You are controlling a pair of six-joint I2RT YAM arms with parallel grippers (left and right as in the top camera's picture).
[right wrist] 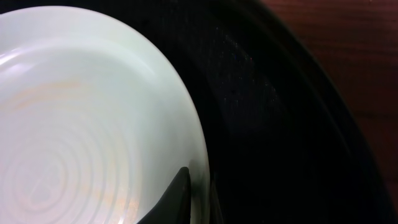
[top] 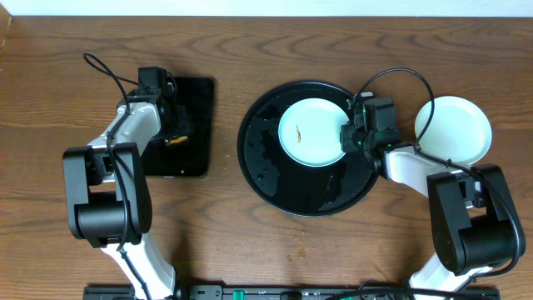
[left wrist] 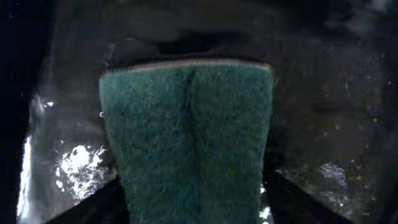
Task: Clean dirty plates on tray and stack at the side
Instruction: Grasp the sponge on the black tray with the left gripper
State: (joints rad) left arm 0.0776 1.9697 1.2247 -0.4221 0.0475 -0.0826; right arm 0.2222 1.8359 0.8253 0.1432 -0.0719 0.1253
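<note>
Wooden table point(top: 250, 250), brown grain, seen from above; two arms reach in from the near edge.

Item 1. Round black tray point(top: 266, 171), glossy, raised rim, wet in patches. It lies directly under the right gripper point(top: 348, 133) and extends well to that gripper's left.

Item 2. Smeared plate point(top: 310, 132), pale, round, shallow, with a small brown mark left of centre. It rests on the round black tray, its right rim inside the right gripper. Right wrist view: one dark finger point(right wrist: 177, 196) lies on the rim, the plate's bowl point(right wrist: 74, 124) spreading away to the left and bare tray point(right wrist: 280, 124) to the right. Jaws pressed together, pinching this rim.

Item 3. Side plate point(top: 454, 129), pale blue-white, on bare wood off the tray, just to the right of the right gripper and apart from it.

Item 4. Left gripper point(top: 171, 125), over the rectangular tray point(top: 196, 100), well apart from both plates. Jaws spread wide.

Item 5. Sponge point(left wrist: 186, 143), green scouring face up, yellow edge, creased down the middle. It lies on the wet rectangular tray between the left fingers point(left wrist: 93, 208), filling the gap; contact with the pads cannot be told.
</note>
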